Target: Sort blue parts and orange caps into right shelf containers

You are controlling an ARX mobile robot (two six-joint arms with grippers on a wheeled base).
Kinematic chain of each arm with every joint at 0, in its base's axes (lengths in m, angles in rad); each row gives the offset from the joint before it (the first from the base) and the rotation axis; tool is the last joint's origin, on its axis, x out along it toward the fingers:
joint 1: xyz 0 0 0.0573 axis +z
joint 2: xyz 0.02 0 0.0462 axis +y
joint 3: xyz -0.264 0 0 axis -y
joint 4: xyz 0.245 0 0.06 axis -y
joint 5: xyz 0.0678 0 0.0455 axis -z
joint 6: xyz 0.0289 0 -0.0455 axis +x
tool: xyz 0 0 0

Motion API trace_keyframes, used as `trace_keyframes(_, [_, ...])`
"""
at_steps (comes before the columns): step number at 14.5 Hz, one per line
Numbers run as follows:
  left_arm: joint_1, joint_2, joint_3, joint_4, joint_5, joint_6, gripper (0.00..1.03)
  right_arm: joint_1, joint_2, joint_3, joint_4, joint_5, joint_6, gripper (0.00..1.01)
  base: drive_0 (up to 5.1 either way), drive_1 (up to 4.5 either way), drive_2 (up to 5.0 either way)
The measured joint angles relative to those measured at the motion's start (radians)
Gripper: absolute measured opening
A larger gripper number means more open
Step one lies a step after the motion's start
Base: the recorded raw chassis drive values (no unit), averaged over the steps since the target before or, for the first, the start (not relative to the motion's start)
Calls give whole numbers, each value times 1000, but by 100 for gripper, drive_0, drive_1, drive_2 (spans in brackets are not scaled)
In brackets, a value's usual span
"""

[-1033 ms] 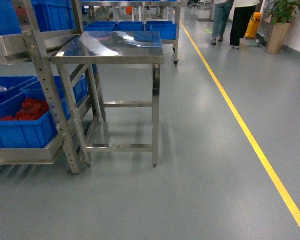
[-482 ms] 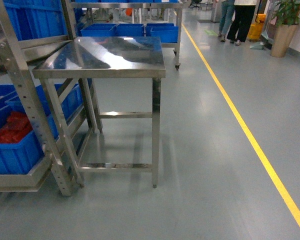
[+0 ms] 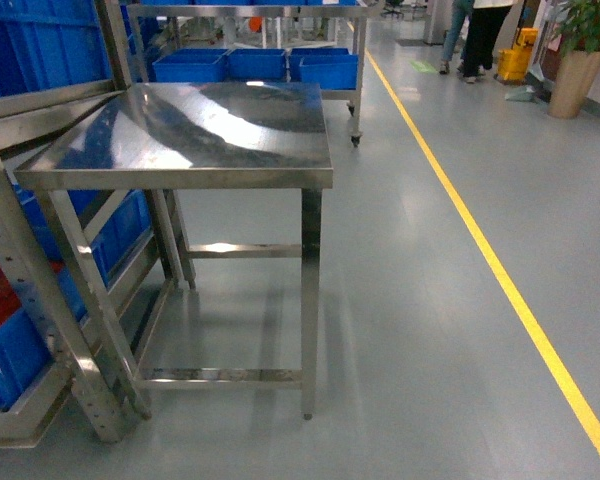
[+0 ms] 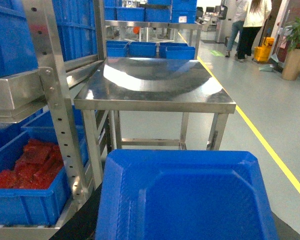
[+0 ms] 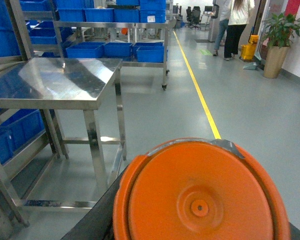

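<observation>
Head view: the steel rack (image 3: 40,300) fills the left edge. A bare steel table (image 3: 190,120) stands against the rack's aisle side, and grey floor with a yellow line runs off to the right.

The blue crates (image 3: 10,350) sit on the rack's shelves, ahead and to the left of the robot, partly behind the table's legs. More of them stand on a low trolley (image 3: 255,65) far up the aisle. The left wrist view shows the lowest crate best: its long side runs away along the shelf, its open top faces up, and it holds a heap of red-orange pieces (image 4: 30,167). They are too small and blurred to tell whether they are the orange caps. I see blue crates in every view.

A blue tray (image 4: 185,200) with bevelled corners lies close under the left wrist camera. An orange round lid (image 5: 200,200) with a strip of tape on its rim lies under the right one.

The left gripper is holding the blue tray and the right one the orange lid.

Because the rack lies to the left, I judge the left arm to be the nearer one. Reaching the crates looks to need a leftward approach past the table corner.
</observation>
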Motion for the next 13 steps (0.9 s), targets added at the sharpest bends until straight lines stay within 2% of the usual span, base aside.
trace_keyframes(1, [0,0,0,0,0,0,41,0,0,0,-3,0,0,43,1,426,-423])
trace_keyframes(3, [0,0,0,-2,0,0,41,0,0,0,-5,0,0,43,0,0,0])
trace_keyframes(13, [0,0,0,0,0,0,41,0,0,0,0,3,0,43,-485,256,256])
